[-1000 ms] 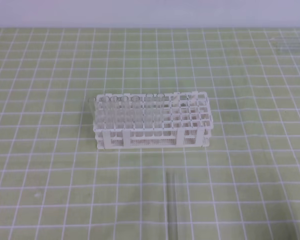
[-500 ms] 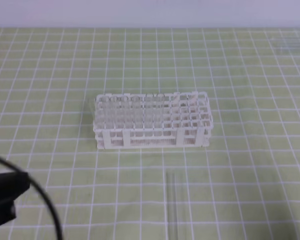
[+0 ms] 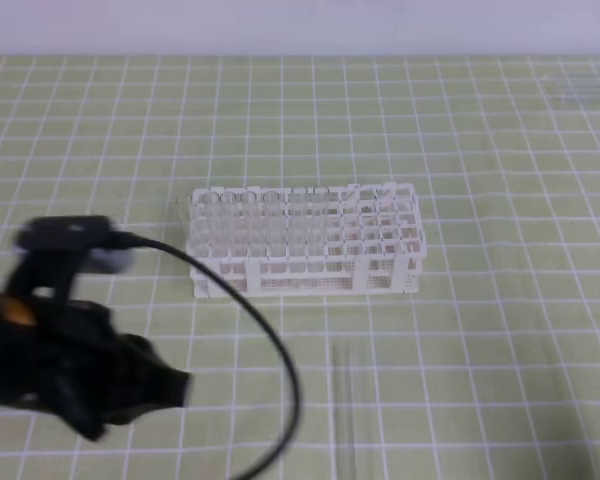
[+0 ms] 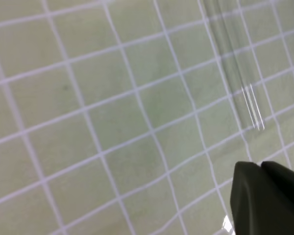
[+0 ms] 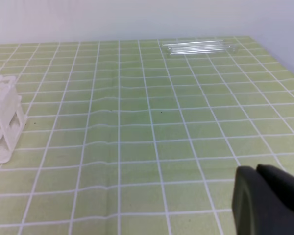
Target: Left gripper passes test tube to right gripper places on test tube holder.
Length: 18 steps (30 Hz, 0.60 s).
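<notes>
The black blocky left tool (image 3: 175, 388) on its cabled arm is now reaching in over the near left of the bench; a moment ago only its dark tip was showing at the left edge, and a second ago the arm was not in view at all. It is hanging short of the glass, touching nothing, and from the little of its black finger (image 4: 264, 198) showing in the left wrist view I cannot tell whether it is spread or pressed together. This looks like the opening approach, with the pick-up and the hand-over both not yet done. Right of the tool, the slim clear glass test tube (image 3: 344, 400) is lying flat on the bench, running near to far, just in front of the white plastic lattice test tube holder (image 3: 305, 241) and apart from it; neither has shifted. The holder's left rows are already carrying clear tubes, while its right rows are looking free. Farther right, the black flat-fingered right tool (image 5: 264, 198) is showing only as a dark corner in its own wrist view, its state unreadable. The green bench mat with a white grid (image 3: 500, 300) is running back to a pale wall, where spare clear tubes (image 5: 198, 47) are lying at the far right.
</notes>
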{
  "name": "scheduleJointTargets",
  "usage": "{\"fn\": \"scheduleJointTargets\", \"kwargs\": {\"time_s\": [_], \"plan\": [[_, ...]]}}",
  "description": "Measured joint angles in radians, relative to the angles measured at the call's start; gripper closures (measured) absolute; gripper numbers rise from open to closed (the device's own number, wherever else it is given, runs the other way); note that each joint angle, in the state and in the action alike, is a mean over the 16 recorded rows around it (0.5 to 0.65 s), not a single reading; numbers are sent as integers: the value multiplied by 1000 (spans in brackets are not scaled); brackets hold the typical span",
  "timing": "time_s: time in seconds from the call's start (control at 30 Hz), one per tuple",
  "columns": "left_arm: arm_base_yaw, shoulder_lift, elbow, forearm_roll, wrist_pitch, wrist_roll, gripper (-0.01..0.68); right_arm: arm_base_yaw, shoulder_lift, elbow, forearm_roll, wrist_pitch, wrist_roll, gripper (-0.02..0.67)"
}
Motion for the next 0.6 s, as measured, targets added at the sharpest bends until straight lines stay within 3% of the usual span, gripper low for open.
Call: {"fn": "scheduleJointTargets", "kwargs": {"time_s": [0.3, 0.6], "plan": [[-283, 269, -168, 172, 10, -211, 673, 0, 0, 0, 0, 0, 0, 651], [-397, 469, -361, 241, 172, -287, 673, 0, 0, 0, 0, 0, 0, 651]]}}
